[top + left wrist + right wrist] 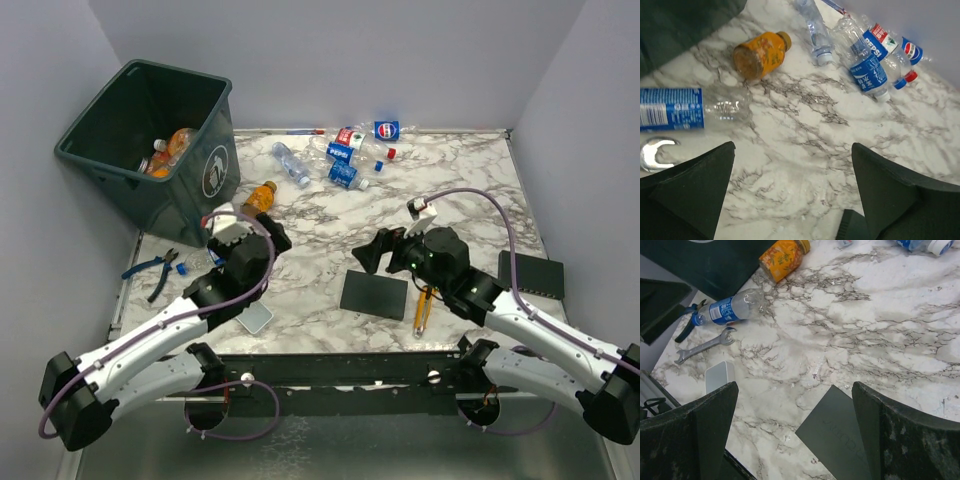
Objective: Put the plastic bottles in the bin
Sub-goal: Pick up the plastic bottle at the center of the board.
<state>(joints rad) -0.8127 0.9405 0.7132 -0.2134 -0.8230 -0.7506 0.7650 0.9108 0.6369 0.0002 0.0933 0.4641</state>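
Plainly, the bin (100,160) stands at the far left corner with its mouth open upward, and orange-tinted bottles (173,148) lie in its bottom. I judge that spot suits the left arm best. Just near of the bin's right corner, the left gripper (794,187) hangs above the surface (460,190) with jaws wide and nothing between them. It looks down on bare marble, so I take it as free to choose its next pick.

Closest to it is the blue-labelled bottle (685,107), lying on its side by the left finger. The orange bottle (760,52) lies a little farther off, near the bin wall. Farther and to the right lies a clear bottle (812,27), then the cluster of bottles (355,150) with blue and red labels by the far edge, well apart from both arms.

Right of middle, the right gripper (795,432) hovers wide too, empty, over the left edge of a black pad (840,440). A yellow knife (424,310) lies just right of that pad.

The top view hides the blue-labelled bottle partly under the left arm — both wrist views show it plainly. The right wrist view also shows the wrench (702,347) lying whole near that bottle. Only the top view shows what is inside the bin
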